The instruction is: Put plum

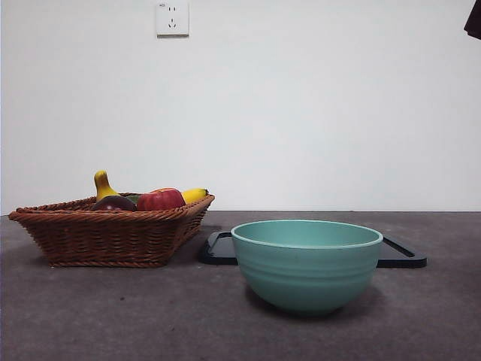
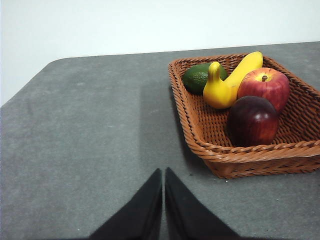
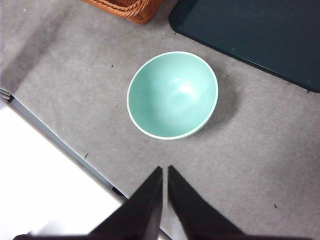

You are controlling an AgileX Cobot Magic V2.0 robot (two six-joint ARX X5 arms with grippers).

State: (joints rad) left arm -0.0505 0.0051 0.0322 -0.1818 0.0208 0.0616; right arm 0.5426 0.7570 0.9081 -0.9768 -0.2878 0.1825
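The dark maroon plum (image 2: 253, 121) lies in the wicker basket (image 2: 210, 145), beside a red apple (image 2: 265, 86); in the front view the plum (image 1: 113, 203) peeks over the basket rim (image 1: 98, 218). My left gripper (image 2: 163, 174) is shut and empty, above the bare table beside the basket. My right gripper (image 3: 164, 171) is shut and empty, high above the table's edge near the empty teal bowl (image 3: 172, 95). The bowl (image 1: 306, 263) stands in front right of the middle in the front view.
The basket also holds a yellow banana (image 2: 231, 82) and a green avocado (image 2: 198, 77). A black tray (image 1: 398, 254) lies behind the bowl; it also shows in the right wrist view (image 3: 260, 35). A dark arm tip (image 1: 473, 19) shows at the top right corner.
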